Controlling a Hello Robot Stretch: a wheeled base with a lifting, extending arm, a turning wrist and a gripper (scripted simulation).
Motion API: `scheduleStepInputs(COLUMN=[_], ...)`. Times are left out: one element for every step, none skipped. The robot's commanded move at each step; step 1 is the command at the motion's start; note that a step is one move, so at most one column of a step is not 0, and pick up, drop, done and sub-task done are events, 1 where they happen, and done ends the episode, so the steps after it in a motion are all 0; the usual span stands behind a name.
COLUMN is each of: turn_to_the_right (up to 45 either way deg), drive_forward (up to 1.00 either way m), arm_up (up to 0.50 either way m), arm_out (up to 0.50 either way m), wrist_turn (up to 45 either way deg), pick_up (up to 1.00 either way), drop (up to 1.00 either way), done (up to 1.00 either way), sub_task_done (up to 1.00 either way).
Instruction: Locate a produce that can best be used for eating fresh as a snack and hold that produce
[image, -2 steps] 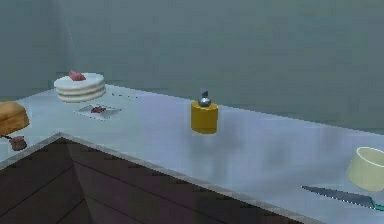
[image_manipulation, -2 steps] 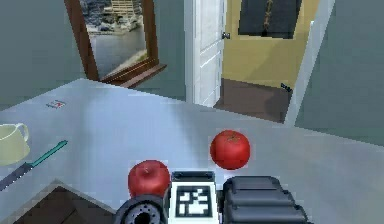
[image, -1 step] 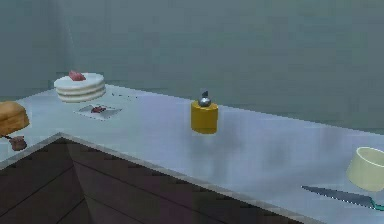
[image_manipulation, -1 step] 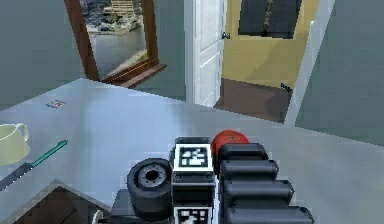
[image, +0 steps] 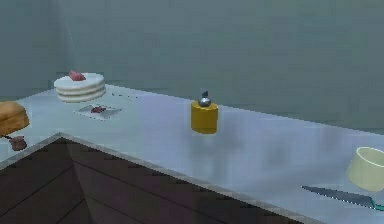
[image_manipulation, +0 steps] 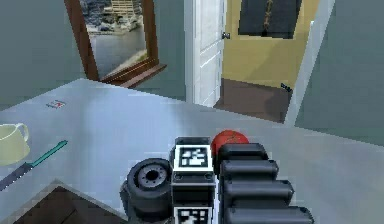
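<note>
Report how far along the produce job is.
Looks done: a candidate is found, a red round thing lying on the grey countertop right behind the arm. In hand: the gripper is at the arm's far end, near it; I cannot tell whether it holds anything. Left: holding the red round thing clear of the countertop, not yet seen.

My arm (image_manipulation: 245, 178) hides the lower part of a red round thing (image_manipulation: 232, 138) on the tabletop (image_manipulation: 120, 120). The forward view's left edge cuts a brown lump (image: 10, 115); its right edge cuts a pale cup (image: 370, 167).
</note>
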Motion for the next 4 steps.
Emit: scheduleStepInputs(turn_to_the_right=[0.0, 0.0, 0.0, 0.0], drive_forward=[0.00, 0.00, 0.00, 0.00], arm_up=[0.00, 0.00, 0.00, -0.10], arm_out=[0.00, 0.00, 0.00, 0.00], wrist_turn=[45.0, 45.0, 24.0, 0.0], pick_up=[0.00, 0.00, 0.00, 0.00], drop=[0.00, 0.00, 0.00, 0.00], done=[0.00, 0.00, 0.00, 0.00], sub_task_done=[0.00, 0.00, 0.00, 0.00])
